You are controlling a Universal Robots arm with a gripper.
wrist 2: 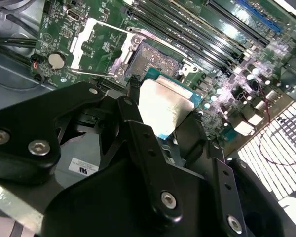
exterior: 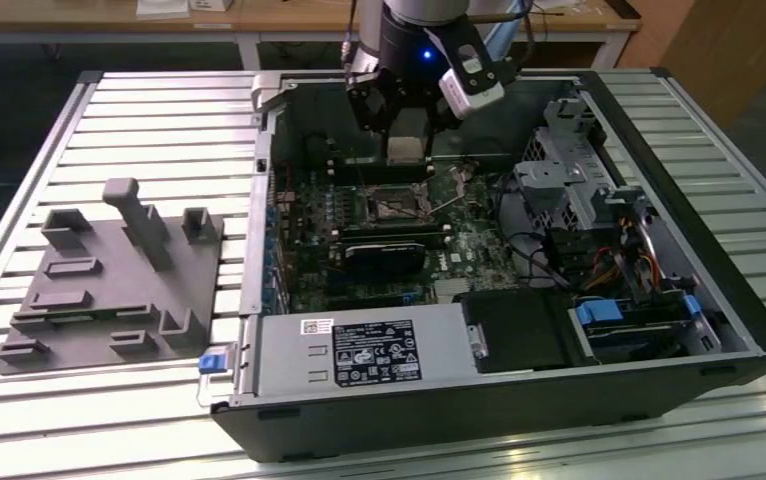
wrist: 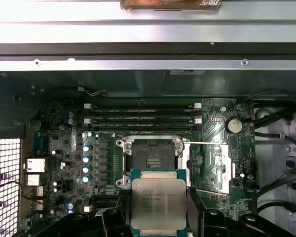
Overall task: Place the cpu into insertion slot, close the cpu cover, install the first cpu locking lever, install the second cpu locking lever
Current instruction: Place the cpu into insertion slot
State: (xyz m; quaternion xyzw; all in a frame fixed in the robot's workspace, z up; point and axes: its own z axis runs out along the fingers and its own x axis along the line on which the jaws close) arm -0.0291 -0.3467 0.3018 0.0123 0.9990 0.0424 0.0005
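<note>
The gripper (exterior: 407,140) is clamped on the cpu (wrist: 158,205) by two opposite edges, leaving the dull metal face clear, a hold that suits lowering the chip flat into the insertion slot (wrist: 152,160). In the exterior view the chip hangs in the upper middle of the frame, above the green motherboard (exterior: 470,265) and just short of the slot, not touching it. The cpu cover (wrist 2: 81,39) lies flipped open beside the slot, so the dark socket centre is bare. The computer case (exterior: 490,420) lies on its side with the panel off and the board facing up. It rests on a counter (exterior: 156,110) of ribbed metal slats. A grey moulded fixture (exterior: 116,280) sits at the exterior view's left, and wooden benches (exterior: 90,15) run along the top edge.
</note>
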